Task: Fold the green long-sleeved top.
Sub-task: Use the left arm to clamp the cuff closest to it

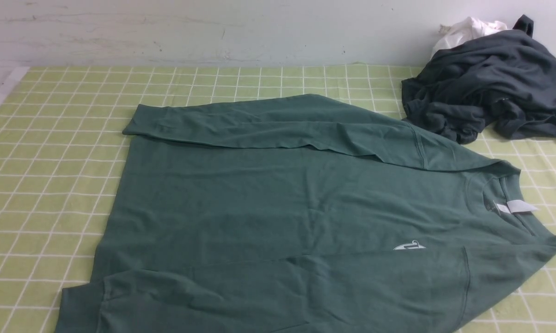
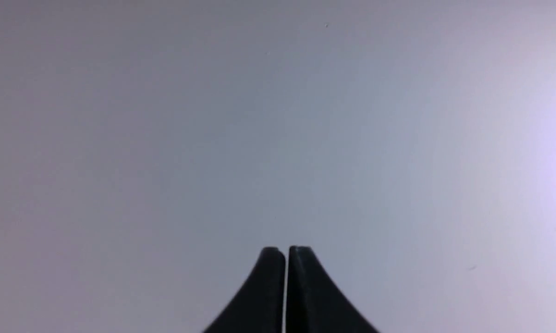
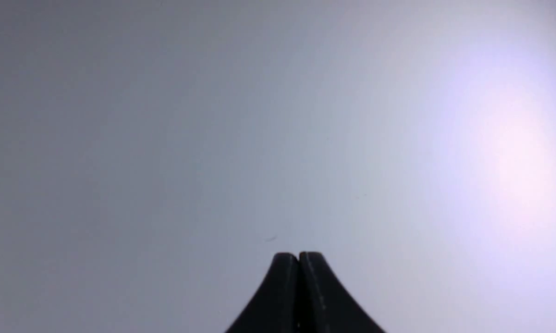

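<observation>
The green long-sleeved top (image 1: 268, 203) lies spread flat on the checked cloth in the front view. Its neck with the white label (image 1: 516, 207) points right and the white chest logo (image 1: 409, 246) faces up. The far sleeve (image 1: 241, 122) is folded across the body towards the left, and the near sleeve (image 1: 259, 291) lies along the front edge. Neither arm shows in the front view. My left gripper (image 2: 286, 250) is shut and empty, facing a plain grey-white surface. My right gripper (image 3: 298, 255) is shut and empty, facing the same kind of surface.
A crumpled charcoal-grey garment (image 1: 490, 88) lies at the back right with a small white cloth (image 1: 467, 30) behind it. The green-and-white checked tablecloth (image 1: 51, 148) covers the table up to a pale wall at the back.
</observation>
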Controlling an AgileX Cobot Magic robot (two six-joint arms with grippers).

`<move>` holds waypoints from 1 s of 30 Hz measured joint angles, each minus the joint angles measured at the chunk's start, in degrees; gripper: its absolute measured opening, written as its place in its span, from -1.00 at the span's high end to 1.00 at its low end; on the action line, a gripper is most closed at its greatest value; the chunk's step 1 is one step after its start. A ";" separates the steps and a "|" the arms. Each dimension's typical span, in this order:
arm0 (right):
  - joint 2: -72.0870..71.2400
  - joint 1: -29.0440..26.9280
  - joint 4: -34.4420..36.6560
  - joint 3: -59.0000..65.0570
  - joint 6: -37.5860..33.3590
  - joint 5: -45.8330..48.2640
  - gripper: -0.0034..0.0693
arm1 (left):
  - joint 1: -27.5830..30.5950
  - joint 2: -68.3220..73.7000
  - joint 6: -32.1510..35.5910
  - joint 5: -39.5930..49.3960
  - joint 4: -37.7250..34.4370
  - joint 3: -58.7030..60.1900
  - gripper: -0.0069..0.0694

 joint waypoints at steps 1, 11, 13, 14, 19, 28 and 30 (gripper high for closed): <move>0.00 0.00 0.22 -0.45 1.30 0.12 0.92 | 0.00 0.23 -0.58 1.28 0.00 -1.59 0.83; 24.41 0.00 -14.35 -25.50 4.54 20.75 0.92 | -0.12 28.56 0.28 34.82 0.37 -33.43 0.83; 29.50 0.00 -18.14 -28.25 5.46 26.43 0.92 | -0.33 33.85 0.50 40.99 0.87 -34.87 0.83; 32.48 0.00 -19.61 -29.57 6.17 28.98 0.92 | -0.74 36.98 0.56 45.81 0.87 -35.44 0.83; 43.25 4.05 -18.75 -33.31 9.79 46.21 0.92 | -3.58 50.44 0.77 68.15 -0.04 -34.87 0.83; 66.24 17.18 -5.33 -38.66 -4.73 68.60 0.92 | -2.25 70.20 3.74 74.61 -8.86 -32.72 0.82; 70.24 18.20 0.40 -41.41 -8.07 69.81 0.92 | -0.28 73.51 6.18 76.25 -10.40 -34.53 0.82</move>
